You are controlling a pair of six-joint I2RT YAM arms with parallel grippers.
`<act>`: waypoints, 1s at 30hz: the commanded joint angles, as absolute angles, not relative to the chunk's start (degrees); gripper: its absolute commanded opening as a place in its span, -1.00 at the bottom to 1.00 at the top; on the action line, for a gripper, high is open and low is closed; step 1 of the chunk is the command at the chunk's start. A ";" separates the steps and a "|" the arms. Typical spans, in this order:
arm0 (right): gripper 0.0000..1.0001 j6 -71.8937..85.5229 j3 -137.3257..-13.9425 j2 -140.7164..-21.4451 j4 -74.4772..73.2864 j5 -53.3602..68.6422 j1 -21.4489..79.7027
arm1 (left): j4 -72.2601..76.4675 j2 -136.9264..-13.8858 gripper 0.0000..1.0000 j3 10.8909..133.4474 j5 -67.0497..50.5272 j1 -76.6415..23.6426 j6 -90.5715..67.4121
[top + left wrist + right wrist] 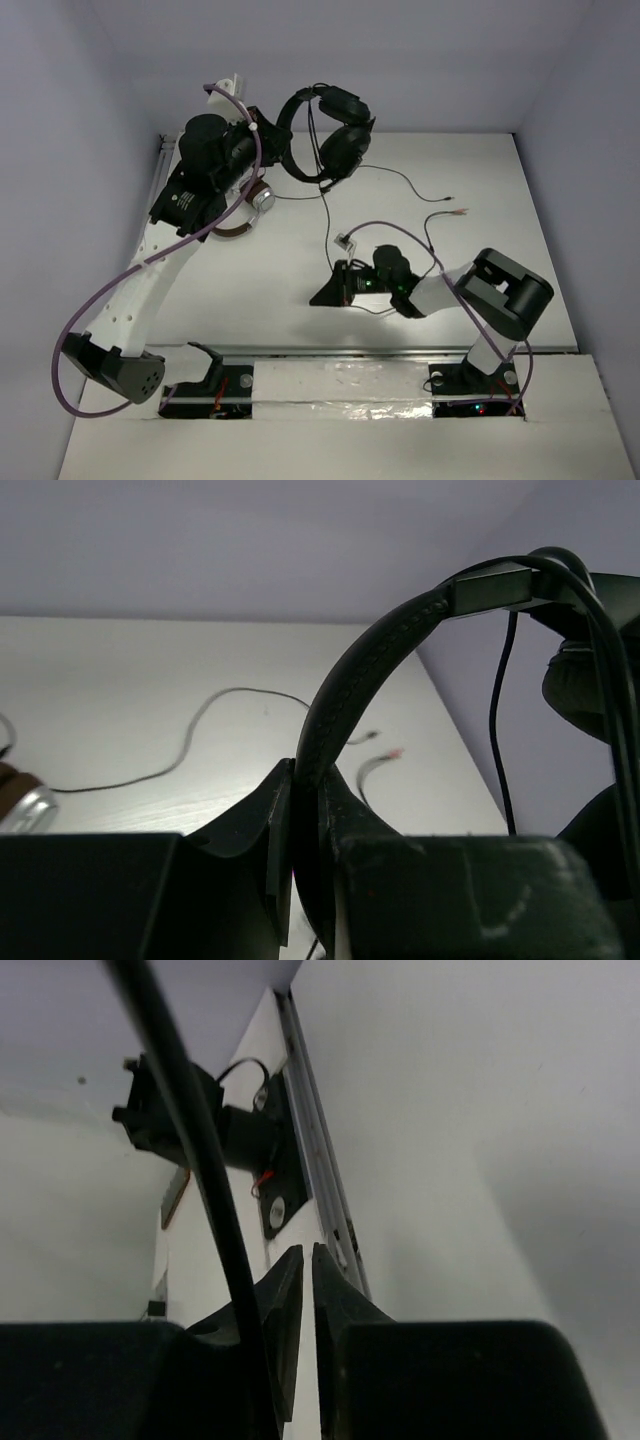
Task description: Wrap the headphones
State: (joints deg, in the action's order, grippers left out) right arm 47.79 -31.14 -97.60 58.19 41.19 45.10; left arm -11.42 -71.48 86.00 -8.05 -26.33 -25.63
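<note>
The black headphones point(335, 135) hang in the air at the back of the table. My left gripper point(270, 140) is shut on their thin headband point(360, 670), which runs up from between the jaws in the left wrist view; the earcups point(590, 680) hang at the right. Their thin dark cable point(326, 215) drops to the table by my right gripper point(325, 292), which is held low above the table. In the right wrist view the right gripper point(308, 1260) has its jaws nearly together with nothing between them. The cable point(205, 1170) runs along the outside of the left finger.
Brown-banded headphones with silver earcups point(252, 205) lie under the left arm, also at the left edge of the left wrist view point(20, 800). Loose cable ends with plugs point(455, 205) lie at mid-right. A metal rail point(350, 350) borders the near edge. Walls enclose the table.
</note>
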 commanded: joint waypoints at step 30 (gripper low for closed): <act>-1.00 26.90 -70.57 -60.47 -39.55 -5.44 67.76 | -24.61 -77.97 -1.00 69.09 38.15 -40.34 -18.55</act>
State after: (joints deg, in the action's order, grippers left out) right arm 31.18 -67.07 -61.17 -31.97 2.70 67.57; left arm -24.12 -79.79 70.65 36.10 -39.75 -19.51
